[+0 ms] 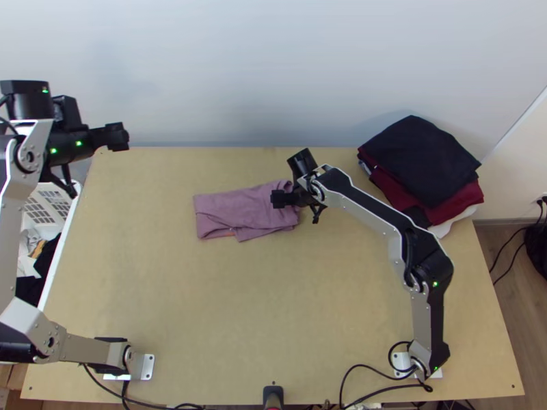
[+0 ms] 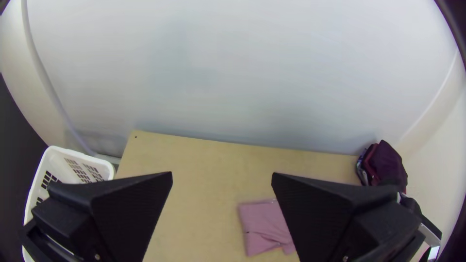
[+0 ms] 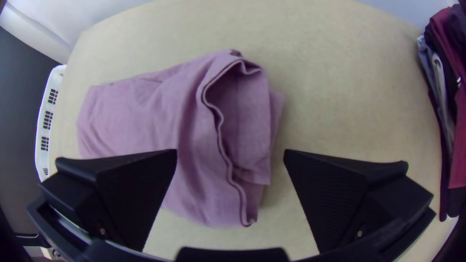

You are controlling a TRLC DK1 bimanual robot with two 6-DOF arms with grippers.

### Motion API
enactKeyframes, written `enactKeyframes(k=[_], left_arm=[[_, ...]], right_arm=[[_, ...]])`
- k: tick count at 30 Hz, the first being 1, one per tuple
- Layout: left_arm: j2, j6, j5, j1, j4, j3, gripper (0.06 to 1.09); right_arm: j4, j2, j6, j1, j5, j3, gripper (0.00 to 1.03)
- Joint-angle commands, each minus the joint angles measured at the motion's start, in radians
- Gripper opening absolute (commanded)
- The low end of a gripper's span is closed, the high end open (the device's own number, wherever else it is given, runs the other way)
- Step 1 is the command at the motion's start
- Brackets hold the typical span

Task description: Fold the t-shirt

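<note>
The mauve t-shirt [image 1: 239, 210] lies on the table as a folded, roughly rectangular bundle. In the right wrist view the t-shirt [image 3: 141, 111] has a wavy hem turned back near one end, with lower layers showing beside it. My right gripper [image 1: 290, 197] is over the bundle's right end; in its wrist view the right gripper [image 3: 230, 160] stands open above the cloth, fingers wide apart. My left gripper [image 1: 122, 137] is at the table's far left corner, away from the cloth. From its own wrist, the left gripper [image 2: 222, 182] is open with nothing between its fingers.
A stack of folded dark, maroon and light clothes [image 1: 424, 164] is at the table's far right corner. A white basket [image 1: 68, 222] holding clothes stands beside the left edge. The wooden table [image 1: 260, 307] has bare surface in front of the t-shirt.
</note>
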Motion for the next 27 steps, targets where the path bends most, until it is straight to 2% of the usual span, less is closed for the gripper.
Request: enactKeyframes(k=[1,20,27], left_arm=[[-0.037,0.019,-0.009,0.020,-0.011,-0.025,1.05],[-0.072,0.027,-0.009,0.050,-0.011,-0.084,1.05],[-0.075,0.036,-0.009,0.062,-0.013,-0.081,1.05]], right_arm=[[-0.009,0.040,-0.013,-0.016,0.009,0.020,0.99],[-0.013,0.012,0.024,-0.079,-0.002,0.007,0.99],[-0.012,0.009,0.111,-0.099,-0.194,0.047,0.99]])
